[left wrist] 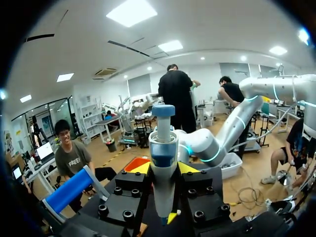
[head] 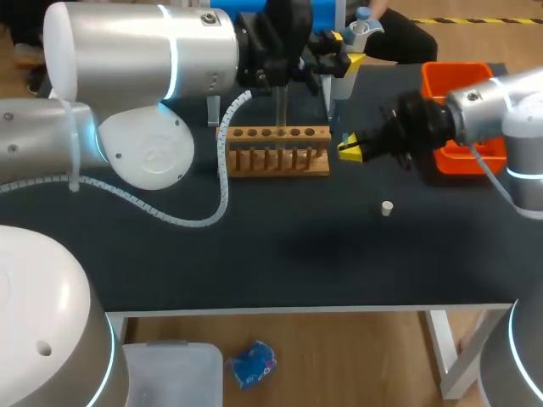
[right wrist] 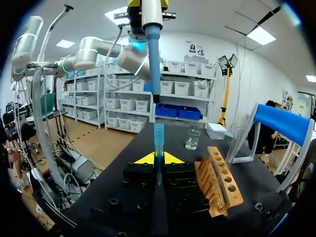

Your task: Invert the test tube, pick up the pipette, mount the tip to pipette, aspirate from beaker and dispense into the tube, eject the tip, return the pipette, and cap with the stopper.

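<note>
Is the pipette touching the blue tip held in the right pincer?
Apart. The right wrist view shows the pipette hanging above the tip, with background visible between its lower end and the tip's mouth.

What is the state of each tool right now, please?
Left tool: closed, holding the pipette.
Right tool: closed, holding the pipette tip.

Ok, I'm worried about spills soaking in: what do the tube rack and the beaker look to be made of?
The tube rack looks like bare light wood: tan and matt, with round drilled holes along its top bar and no visible gloss or coating. The beaker is clear and see-through with a slight shine, so glass or clear plastic; the look does not settle which.
</note>
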